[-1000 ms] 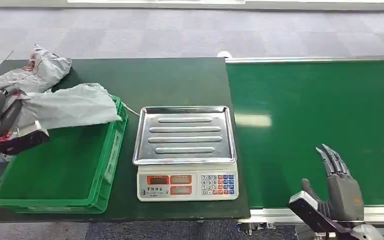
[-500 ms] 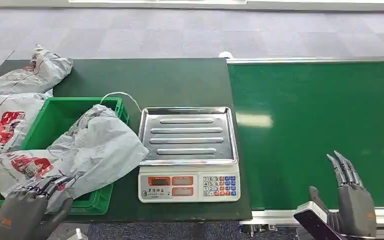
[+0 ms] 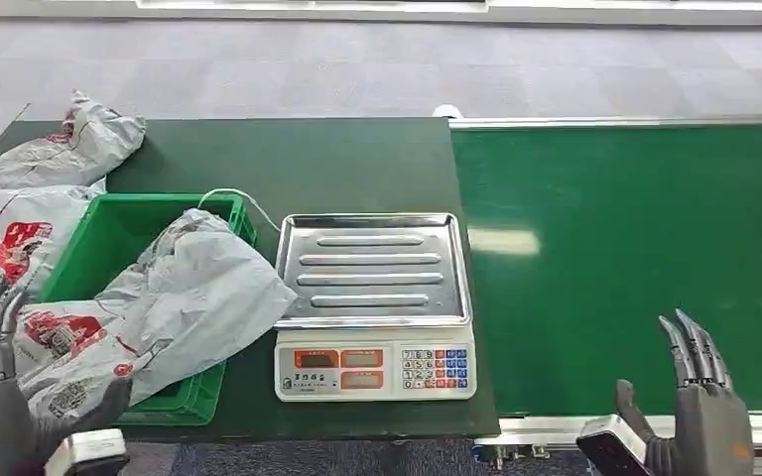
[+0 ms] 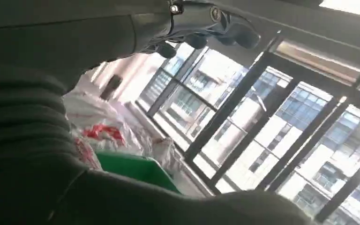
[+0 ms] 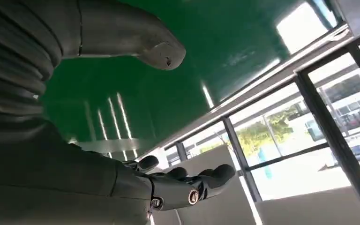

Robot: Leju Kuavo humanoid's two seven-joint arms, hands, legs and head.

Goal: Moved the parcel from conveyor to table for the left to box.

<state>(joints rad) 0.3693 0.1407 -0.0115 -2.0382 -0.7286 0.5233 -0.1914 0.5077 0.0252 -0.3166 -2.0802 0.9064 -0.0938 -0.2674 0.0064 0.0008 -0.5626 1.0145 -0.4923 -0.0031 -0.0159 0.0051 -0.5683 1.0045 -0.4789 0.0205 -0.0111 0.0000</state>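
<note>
A grey plastic parcel (image 3: 174, 302) with red print lies across the green box (image 3: 119, 233), spilling over its right rim and front edge. My left hand (image 3: 0, 397) is at the bottom left, just in front of the box, fingers stretched upward and apart, holding nothing. My right hand (image 3: 699, 407) hovers at the near edge of the green conveyor belt (image 3: 635, 238), fingers straight up, empty. In the left wrist view the box (image 4: 131, 168) and parcels (image 4: 98, 126) show past the hand. The right wrist view shows my right hand (image 5: 159, 117) spread over the belt (image 5: 215, 47).
A scale with a steel tray (image 3: 372, 268) and keypad stands between the box and the belt. Two more grey parcels (image 3: 64, 149) (image 3: 5, 238) lie on the dark table (image 3: 308, 159) at the far left. Grey floor lies beyond.
My left hand carried the parcel over the box, let it drop in, then drew back to the bottom left with fingers raised. The right hand sank slightly.
</note>
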